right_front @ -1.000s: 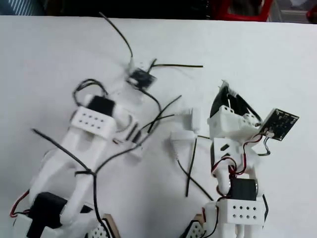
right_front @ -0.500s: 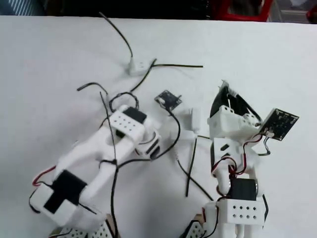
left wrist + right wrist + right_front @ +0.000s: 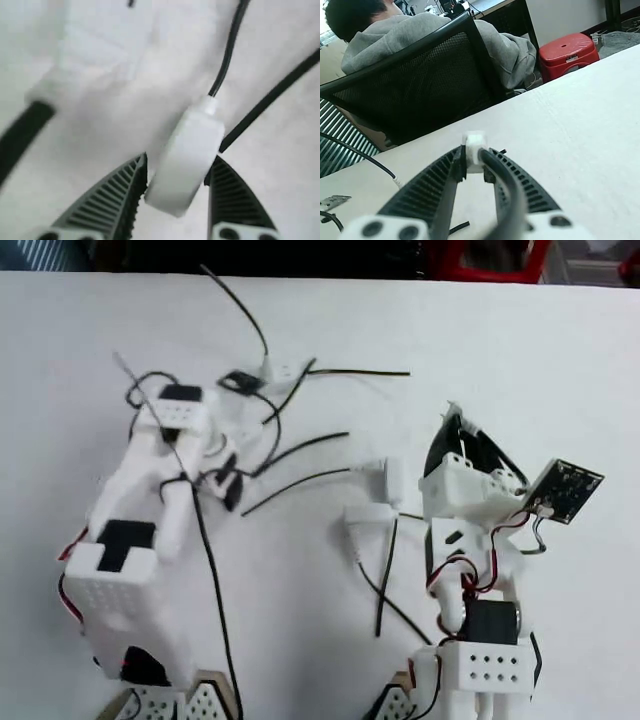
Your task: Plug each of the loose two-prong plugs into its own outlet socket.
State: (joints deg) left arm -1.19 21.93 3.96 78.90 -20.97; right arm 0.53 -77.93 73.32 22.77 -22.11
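Note:
In the left wrist view my left gripper (image 3: 179, 162) is shut on a white outlet socket (image 3: 186, 152) whose black cable (image 3: 227, 52) runs away over the table. From above, that gripper (image 3: 226, 478) is at the left of centre, among black cables. My right gripper (image 3: 477, 155) holds a small white plug (image 3: 474, 145) with a thick black cable, and in the high view it (image 3: 450, 418) is raised at the right. A white socket (image 3: 281, 371) lies at the far centre. Two more white connector pieces (image 3: 386, 478) (image 3: 366, 517) lie beside the right arm.
Black cables (image 3: 300, 450) cross the table between the arms and trail toward its far edge. Beyond the far edge are a black mesh chair (image 3: 420, 90) with a person in it and a red stool (image 3: 570, 52).
The left arm swung right toward the table's centre, then back left and farther away, dragging its cables and a white connector with it. The right arm has kept still.

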